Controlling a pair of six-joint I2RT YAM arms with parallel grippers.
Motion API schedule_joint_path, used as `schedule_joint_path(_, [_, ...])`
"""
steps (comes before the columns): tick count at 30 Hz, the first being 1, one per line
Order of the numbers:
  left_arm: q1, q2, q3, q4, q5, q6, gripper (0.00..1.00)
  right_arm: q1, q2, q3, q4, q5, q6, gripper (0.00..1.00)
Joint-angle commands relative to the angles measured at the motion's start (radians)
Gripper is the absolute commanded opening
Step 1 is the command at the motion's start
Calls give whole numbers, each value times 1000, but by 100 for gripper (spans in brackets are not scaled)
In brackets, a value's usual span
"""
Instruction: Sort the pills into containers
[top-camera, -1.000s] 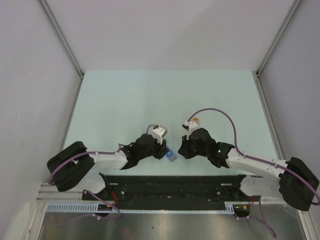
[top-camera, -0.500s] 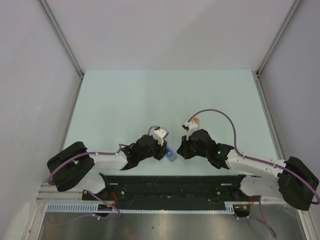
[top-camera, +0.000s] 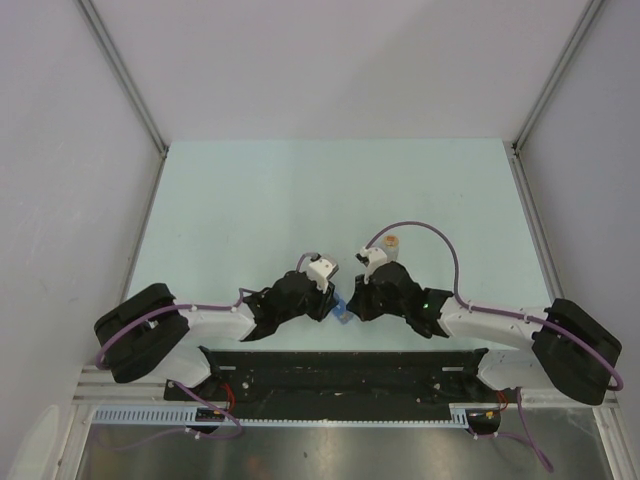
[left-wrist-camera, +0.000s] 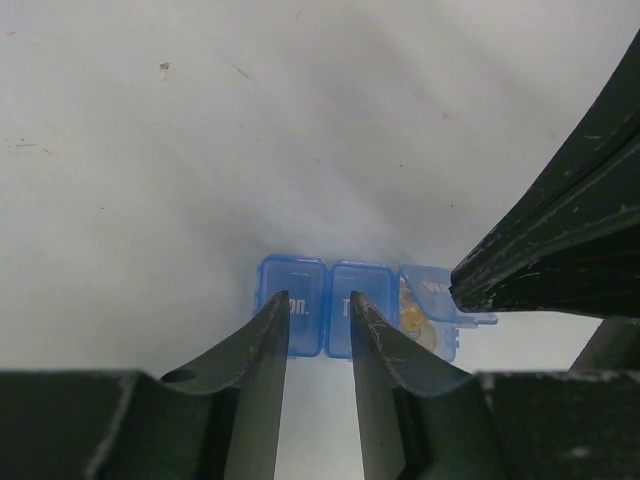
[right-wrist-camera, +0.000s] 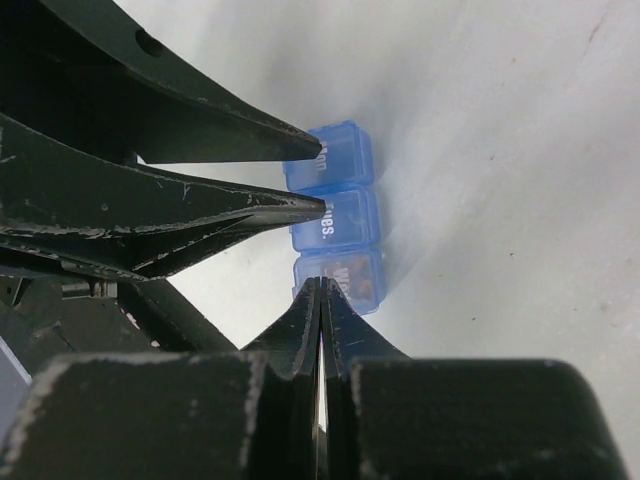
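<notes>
The blue translucent pill box (left-wrist-camera: 305, 310) lies on the table, a strip of three compartments, and shows between the two wrists in the top view (top-camera: 343, 313). Two lids are shut. The third compartment (left-wrist-camera: 425, 315) holds orange pills (left-wrist-camera: 410, 318), with its lid partly raised. My left gripper (left-wrist-camera: 317, 300) is open, its tips over the two shut lids. My right gripper (right-wrist-camera: 321, 283) is shut and empty, its tips touching the third compartment (right-wrist-camera: 352, 278). In the left wrist view the right gripper's fingers (left-wrist-camera: 560, 230) reach in from the upper right.
The pale green table top (top-camera: 300, 190) is walled by grey panels on three sides. A small orange-beige object (top-camera: 390, 240) sits just behind the right wrist. A black rail (top-camera: 340, 365) runs along the near edge by the arm bases.
The right arm has moved left, bringing its shut gripper up to the pill box. The left gripper has stayed at the box, shifting only slightly.
</notes>
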Motion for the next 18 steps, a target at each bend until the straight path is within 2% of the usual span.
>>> schedule_joint_path(1, [-11, 21, -21, -65, -6, 18, 35, 20, 8, 0, 51, 15, 11, 0])
schedule_joint_path(18, [-16, 25, -25, -66, -10, 8, 36, 73, 72, -5, 79, 67, 35, 0])
